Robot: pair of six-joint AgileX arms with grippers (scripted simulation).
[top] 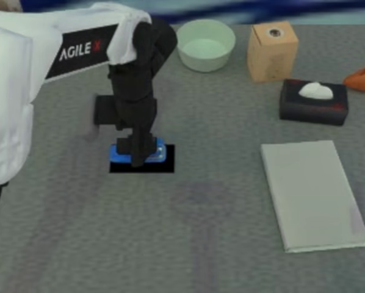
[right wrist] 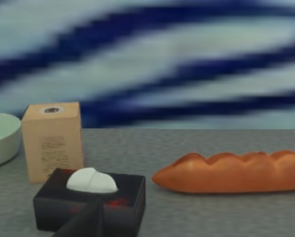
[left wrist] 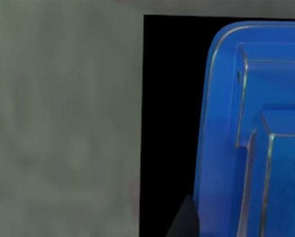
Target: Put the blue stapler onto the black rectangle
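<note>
The blue stapler [top: 160, 150] lies on the black rectangle [top: 168, 165] at the table's left middle. My left gripper [top: 137, 149] reaches straight down over it and hides most of it, shut on its sides. In the left wrist view the blue stapler [left wrist: 266, 98] fills the right side of the frame over the black rectangle [left wrist: 169, 123], and one dark finger [left wrist: 188, 221] presses against its edge. My right arm is out of the top view; a dark part of my right gripper [right wrist: 86, 222] shows at the edge of its wrist view.
A pale green bowl [top: 205, 44], a tan carton [top: 271, 51] and a black tissue box [top: 314, 101] stand at the back. A bread loaf [top: 363, 79] lies at the far right edge. A grey book [top: 314, 194] lies at the right.
</note>
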